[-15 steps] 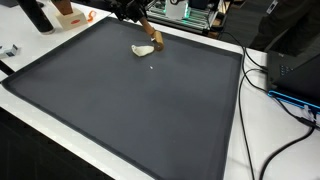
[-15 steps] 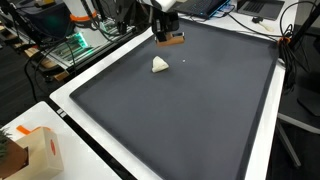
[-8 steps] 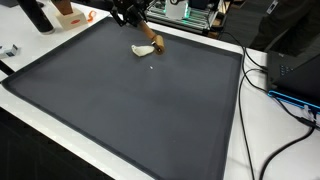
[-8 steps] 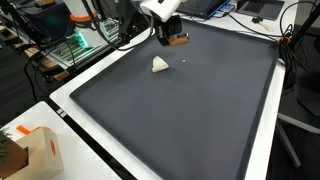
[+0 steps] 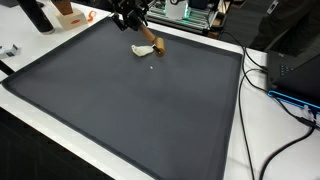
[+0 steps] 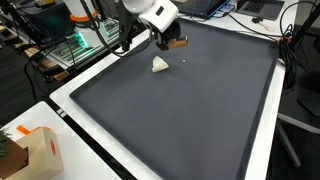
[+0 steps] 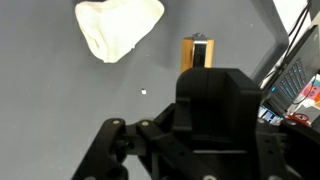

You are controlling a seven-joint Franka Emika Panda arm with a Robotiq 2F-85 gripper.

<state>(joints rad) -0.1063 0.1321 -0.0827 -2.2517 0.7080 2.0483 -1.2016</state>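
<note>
Tool (image 6: 164,36): hovering near far edge of dark-matted counter (image 5: 120,110), gripping small brown wooden block (image 7: 196,52); jaw spacing cannot be told. Crumpled white wedge (image 7: 118,27) lies beside block; likely risk: an off-centre descent knocks the block aside.

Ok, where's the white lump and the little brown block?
white lump (image 7: 118,27): wrist view, on its middle.
brown block (image 7: 196,55): wrist view, on the middle of its upper face.
</note>
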